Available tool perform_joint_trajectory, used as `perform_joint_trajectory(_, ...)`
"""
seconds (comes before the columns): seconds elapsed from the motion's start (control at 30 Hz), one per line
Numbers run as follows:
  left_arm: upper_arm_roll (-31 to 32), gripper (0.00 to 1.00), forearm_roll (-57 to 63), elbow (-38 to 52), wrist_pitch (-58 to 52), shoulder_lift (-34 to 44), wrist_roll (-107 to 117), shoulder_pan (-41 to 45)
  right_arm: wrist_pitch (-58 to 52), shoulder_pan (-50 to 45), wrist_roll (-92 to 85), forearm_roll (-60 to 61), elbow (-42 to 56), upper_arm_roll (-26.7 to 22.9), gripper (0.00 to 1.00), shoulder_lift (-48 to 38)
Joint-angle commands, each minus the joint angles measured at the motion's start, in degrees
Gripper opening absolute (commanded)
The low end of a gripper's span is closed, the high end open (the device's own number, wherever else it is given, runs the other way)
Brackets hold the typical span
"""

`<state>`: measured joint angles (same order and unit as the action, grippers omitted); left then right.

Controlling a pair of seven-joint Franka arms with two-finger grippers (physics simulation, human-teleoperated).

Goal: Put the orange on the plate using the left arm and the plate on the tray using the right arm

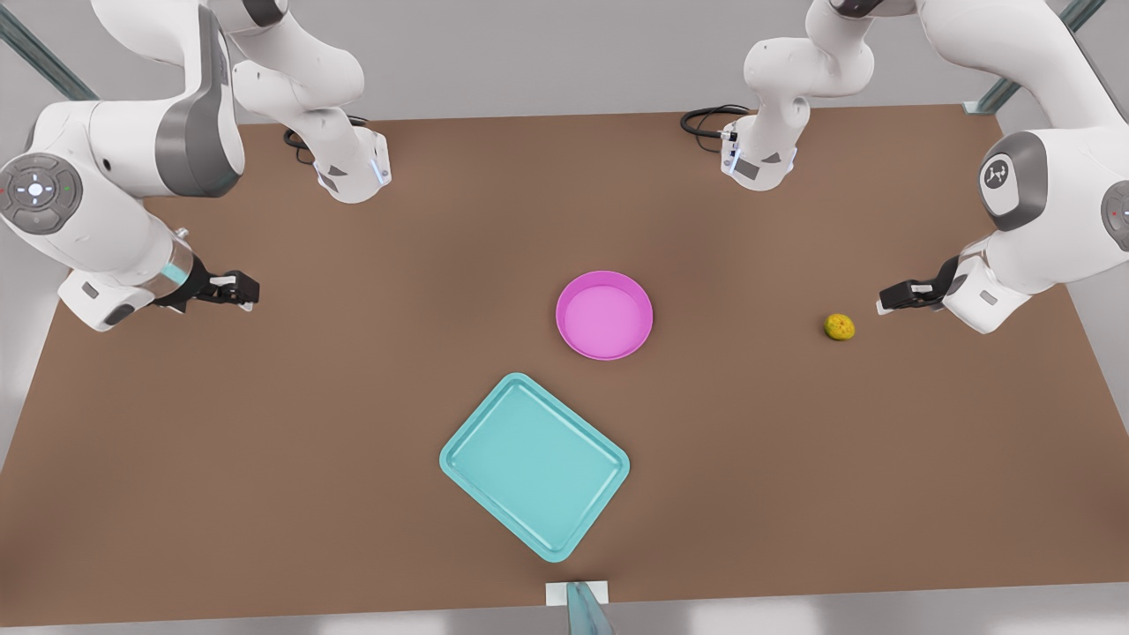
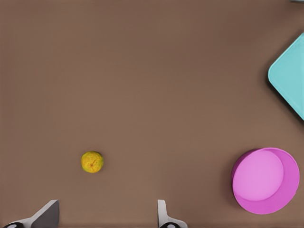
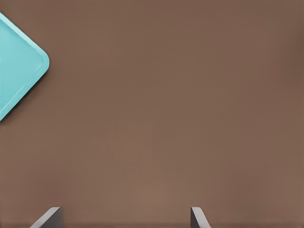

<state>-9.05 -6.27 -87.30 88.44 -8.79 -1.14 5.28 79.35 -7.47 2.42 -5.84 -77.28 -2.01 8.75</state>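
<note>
Nothing is done yet. The orange [image 1: 839, 326] sits on the brown surface [image 1: 309, 459], near the edge at the front view's right. It isn't on the plate [image 1: 604, 315]. The plate is pink, has nothing in it, and sits about mid surface. It isn't on the tray [image 1: 534, 466]. The tray is blue-green, sits turned at a slant just beside the plate, closer to the near edge, w/ a small gap between them.

The left claw [image 1: 885, 300] is just beside the orange, on the side of the surface at the front view's right. It hangs a bit above the surface, I think. In the left wrist view its fingers [image 2: 164, 216] are spread wide and hold nothing. The orange [image 2: 92, 162] lies a bit in front of them, nearer one finger than the other, and the plate [image 2: 266, 180] is further off.

The right claw [image 1: 242, 291] is by the edge at the front view's left, well apart from the plate and tray. Its fingers [image 3: 198, 218] are wide too, w/ nothing in them. It looks like it waits.

What's left: all of it. First the left claw needs to go down over the orange, grab it, and put it on the plate. Then the right claw has to take the plate by its rim and move it to the tray. The orange is round, so it may roll if bumped.
</note>
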Motion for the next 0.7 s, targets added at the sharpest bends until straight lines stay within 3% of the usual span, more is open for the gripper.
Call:
perform_joint_trajectory(0.0,-0.1,1.00,0.0,-0.1,0.0,0.0,-1.8,-0.1,0.0,0.0,0.3,0.0,0.0,0.0,1.00,0.0)
perform_joint_trajectory(0.1,-1.8,1.00,0.1,-7.3,2.1,-3.3,-0.2,-0.2,-0.1,0.0,0.2,0.0,0.0,0.0,1.00,0.0)
perform_joint_trajectory(0.17,-2.2,1.00,0.2,-27.4,24.4,-3.5,-11.2,0.0,0.0,0.0,0.3,0.0,0.0,0.0,1.00,0.0)
perform_joint_trajectory(0.2,-2.8,1.00,0.2,-33.1,31.3,-3.5,-19.7,0.0,0.0,0.0,0.3,0.0,0.0,0.0,1.00,0.0)
perform_joint_trajectory(0.4,-6.9,1.00,0.6,-37.1,41.4,-7.6,-28.6,-0.2,-0.1,-0.1,0.6,0.0,-0.1,0.0,1.00,0.7)
perform_joint_trajectory(0.67,-8.4,1.00,0.6,-37.3,39.2,-11.4,-28.6,-0.1,-0.2,-0.1,0.6,0.1,-0.1,0.0,1.00,1.1)
